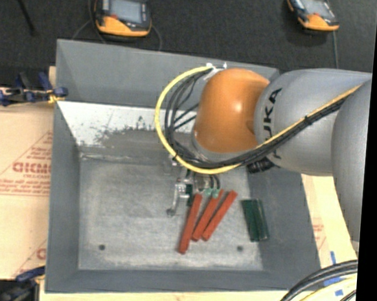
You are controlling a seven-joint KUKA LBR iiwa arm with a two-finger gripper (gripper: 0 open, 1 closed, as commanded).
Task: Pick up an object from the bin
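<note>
Bin: grey metal bin [65,189], floor mostly bare; the few things in it lie right of centre.
Arm: reaches in from the right, with its orange wrist cover [227,111] above the back half of the bin and hiding much of the tool under it.
End effector: end effector [185,198] is low over the floor, at the upper end of the red sticks. Whether it is apart or together I cannot tell; the cover and cables hide too much. Nothing seen clamped in it.
Nearest thing: three red sticks [201,220], long and thin, lying side by side on a slant, fanned out with gaps between them towards their upper ends. The leftmost reaches furthest toward the front wall.
Also near: small green pieces [214,194] at the sticks' upper ends, too small to identify. A dark green flat block [256,220] lies apart, to their right.
Step (judged): lining up on the leftmost stick; no lift yet.
To do it well: close across the stick's narrow width, not along it. Take one stick only, since its neighbours lie close to it and may drag or tip up with it. Go down to the floor before closing and lift straight.
Risk: a grip near the stick's end could let it swing or slip out.
</note>
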